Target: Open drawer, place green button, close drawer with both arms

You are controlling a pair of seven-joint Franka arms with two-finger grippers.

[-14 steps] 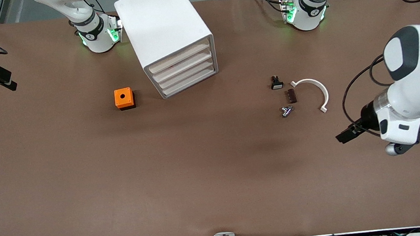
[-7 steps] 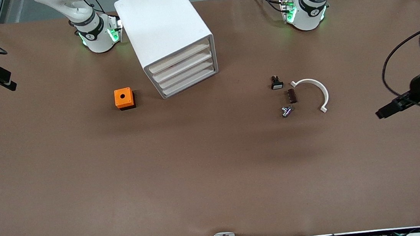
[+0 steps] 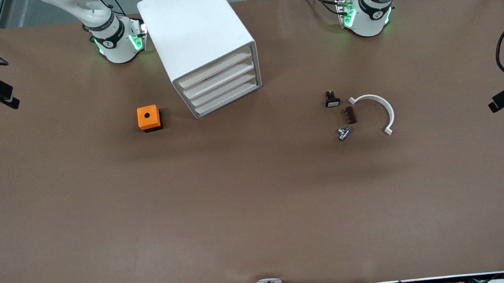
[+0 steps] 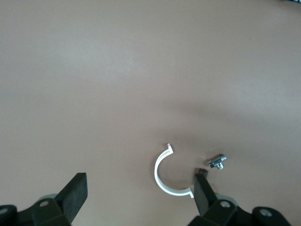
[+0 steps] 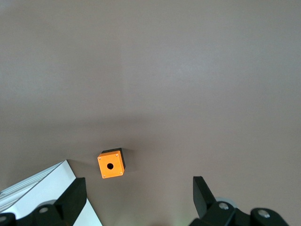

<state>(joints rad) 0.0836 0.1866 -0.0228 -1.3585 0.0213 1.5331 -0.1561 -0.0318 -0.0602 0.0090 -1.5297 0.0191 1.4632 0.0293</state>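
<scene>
Judging the task about done: drawer point(image 3: 224, 93) flush in cabinet point(image 3: 197, 31), button in view, on the table beside it; left gripper point(image 4: 141, 193) and right gripper point(image 5: 136, 193) hang wide open, empty, each over its own table end, needing only parking.
</scene>
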